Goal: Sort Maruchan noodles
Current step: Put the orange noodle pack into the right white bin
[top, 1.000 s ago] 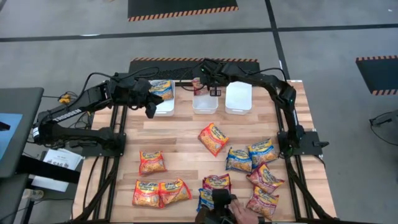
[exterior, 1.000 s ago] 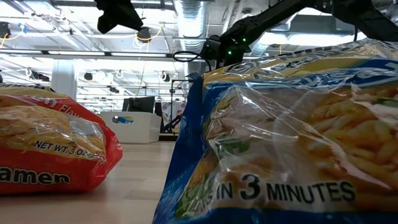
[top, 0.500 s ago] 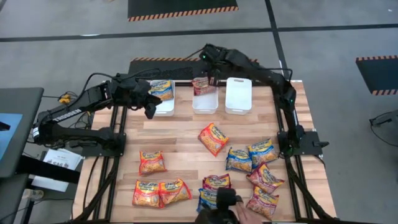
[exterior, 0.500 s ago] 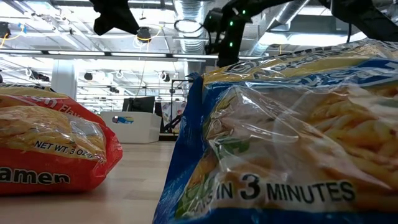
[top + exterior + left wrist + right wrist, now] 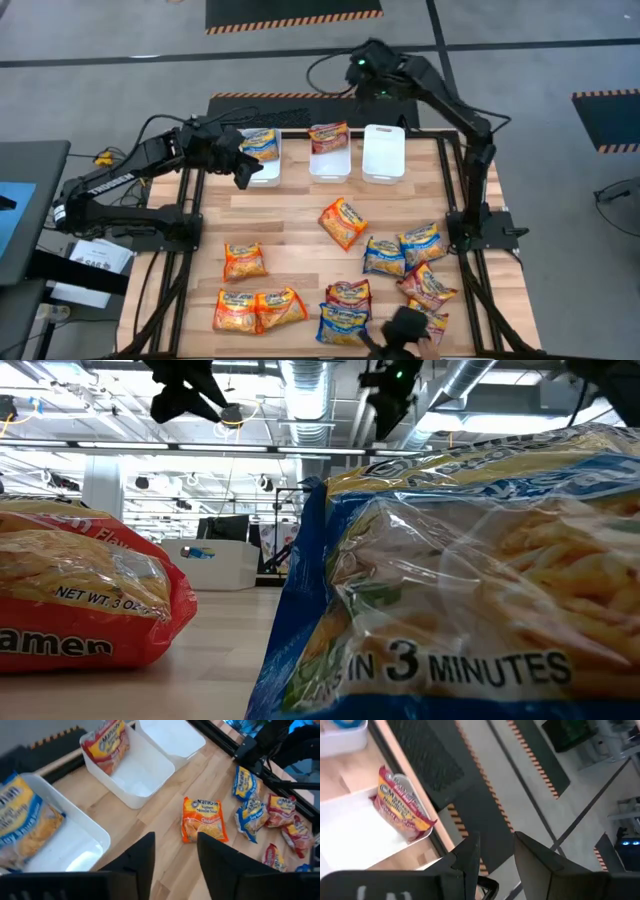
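Beside left bin (image 5: 262, 170), left gripper (image 5: 243, 172), open.

The tabletop (image 5: 290, 235) is light wood grain. Three bins (image 5: 383, 155) are white. The noodle packets (image 5: 343, 222) are orange, blue or maroon, all with yellow noodle artwork. Both arms are dark. The floor (image 5: 120, 60) is grey with orange-and-black striped mats (image 5: 290, 14).
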